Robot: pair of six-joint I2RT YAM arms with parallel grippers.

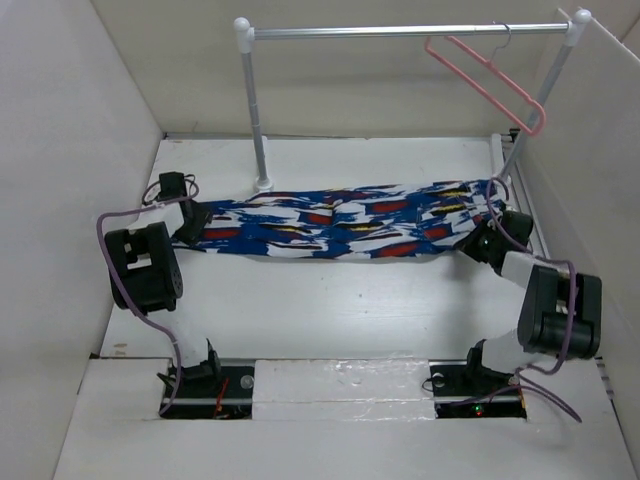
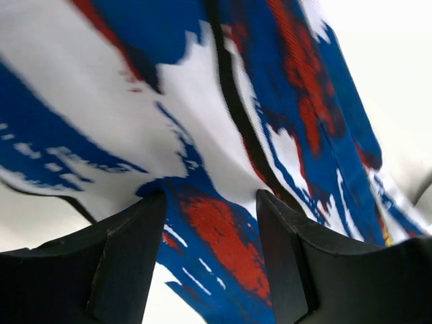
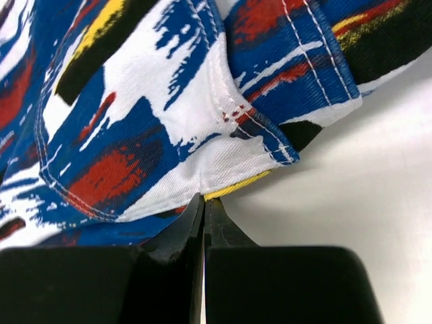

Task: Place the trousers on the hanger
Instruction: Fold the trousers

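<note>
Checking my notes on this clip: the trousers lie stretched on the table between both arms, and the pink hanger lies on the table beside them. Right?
No. The hanger hangs from the silver rail, not on the table; the top external view shows it. The part about the trousers is right.

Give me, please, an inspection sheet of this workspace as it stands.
Surface: white table, flat.
Job's things: trousers lie stretched across the table; hanger hangs on the rail, far right.
Clutter: nothing seen.
Grippers: left gripper open, astride the trousers' left end; right gripper shut, tips at the right end's hem, grip unclear.
Cables: purple cables loop out at both sides.
Surroundings: white walls all around.
</note>
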